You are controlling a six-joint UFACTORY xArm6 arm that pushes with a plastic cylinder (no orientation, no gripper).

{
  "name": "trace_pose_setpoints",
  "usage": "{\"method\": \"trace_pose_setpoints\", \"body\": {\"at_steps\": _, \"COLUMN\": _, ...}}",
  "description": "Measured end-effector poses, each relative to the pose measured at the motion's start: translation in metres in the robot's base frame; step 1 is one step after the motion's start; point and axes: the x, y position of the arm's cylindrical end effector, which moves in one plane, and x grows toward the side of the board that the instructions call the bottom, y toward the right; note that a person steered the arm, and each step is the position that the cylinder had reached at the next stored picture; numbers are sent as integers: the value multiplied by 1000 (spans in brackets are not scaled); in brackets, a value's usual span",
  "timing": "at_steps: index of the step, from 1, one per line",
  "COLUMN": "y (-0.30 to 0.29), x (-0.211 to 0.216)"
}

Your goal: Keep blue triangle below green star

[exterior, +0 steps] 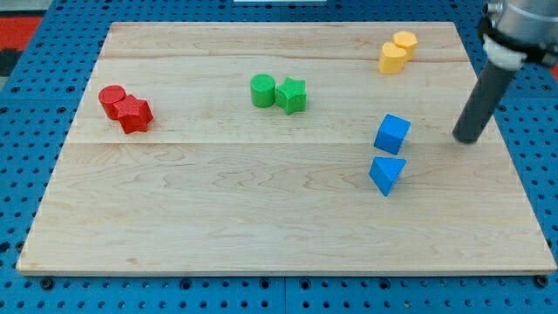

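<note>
There is no pincer on this arm, so nothing is being held; it ends in a smooth dark rod, and my tip (468, 139) rests near the view's right edge of the bench (261, 218). My tip is to the right of both blue blocks and touches no block.

Nearest the view's bottom is the blue triangle (386, 174), a small wedge with sharp corners. Just above it, very close, sits the blue cube (392, 133). They stand between my tip and the green blocks.

Farther up and left of the middle is the green star (292, 95), with bumpy points. The green cylinder (262, 91) is round and touches the star's left side. The blue triangle lies lower in the view than the green star and well off to its right.

At the left, a red cylinder (112, 100) and a red star-like block (134, 113) press together. At the top right a yellow heart and a yellow hexagon touch.

The bench is pale wood with long planks. Around it is a blue sheet full of little holes.
</note>
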Motion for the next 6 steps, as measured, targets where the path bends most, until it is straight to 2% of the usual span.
{"method": "trace_pose_setpoints", "body": {"at_steps": 1, "y": -69, "x": 28}}
{"method": "trace_pose_setpoints", "body": {"at_steps": 3, "y": -180, "x": 21}}
{"method": "trace_pose_setpoints", "body": {"at_steps": 4, "y": -185, "x": 31}}
{"method": "trace_pose_setpoints", "body": {"at_steps": 5, "y": -159, "x": 27}}
{"method": "trace_pose_setpoints", "body": {"at_steps": 6, "y": -96, "x": -3}}
